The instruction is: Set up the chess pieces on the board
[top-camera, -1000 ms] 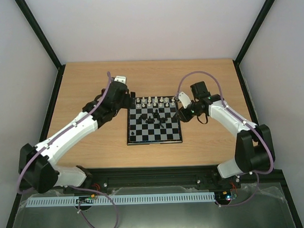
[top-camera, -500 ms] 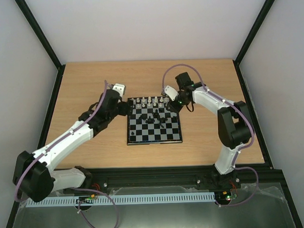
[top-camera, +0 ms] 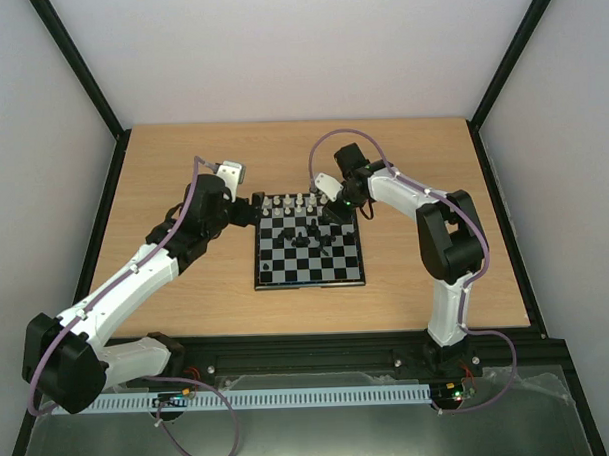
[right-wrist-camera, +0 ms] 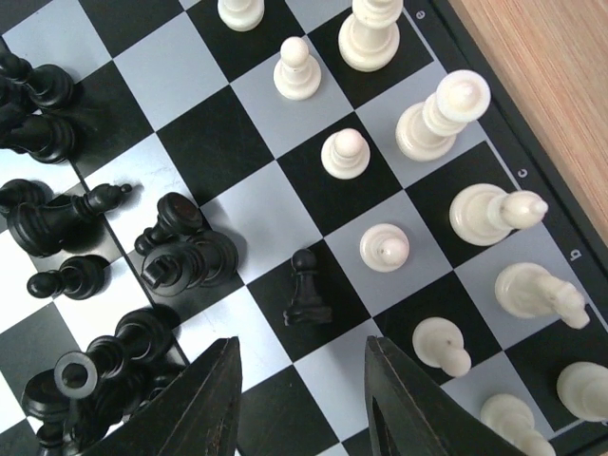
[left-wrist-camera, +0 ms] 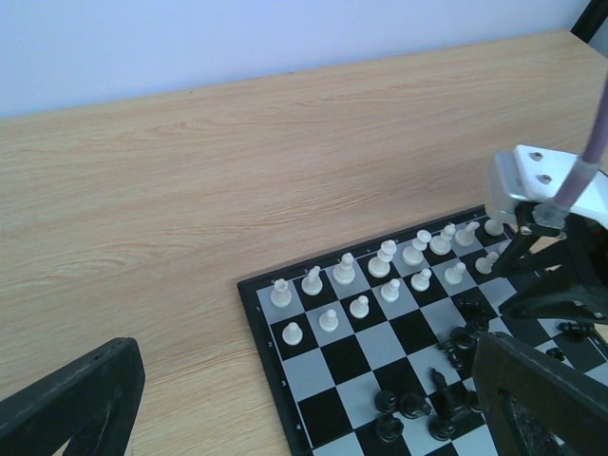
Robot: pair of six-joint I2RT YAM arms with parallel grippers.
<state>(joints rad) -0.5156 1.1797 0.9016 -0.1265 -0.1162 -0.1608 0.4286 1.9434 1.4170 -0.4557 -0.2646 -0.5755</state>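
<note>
The board (top-camera: 306, 273) lies mid-table. White chess pieces (top-camera: 302, 201) stand in its two far rows. Black pieces (top-camera: 312, 234) lie and stand bunched in its middle. My right gripper (top-camera: 330, 211) is open low over the board's far right part. In the right wrist view its open fingers (right-wrist-camera: 204, 408) flank a lone black pawn (right-wrist-camera: 306, 288) lying on its side just ahead of them, not touching it. My left gripper (top-camera: 251, 212) is open and empty at the board's far left corner. Its wrist view shows the white rows (left-wrist-camera: 380, 275) and the black heap (left-wrist-camera: 427, 404).
Bare wooden table (top-camera: 182, 162) surrounds the board. A black frame (top-camera: 109, 215) borders the table on both sides. In the left wrist view, the right gripper (left-wrist-camera: 546, 256) hangs over the board's far side. In the right wrist view, white pieces (right-wrist-camera: 480, 214) stand close to the right of the pawn.
My right arm has swung left from the board's right edge to over its far right squares. My left arm has drawn back a little to the left.
</note>
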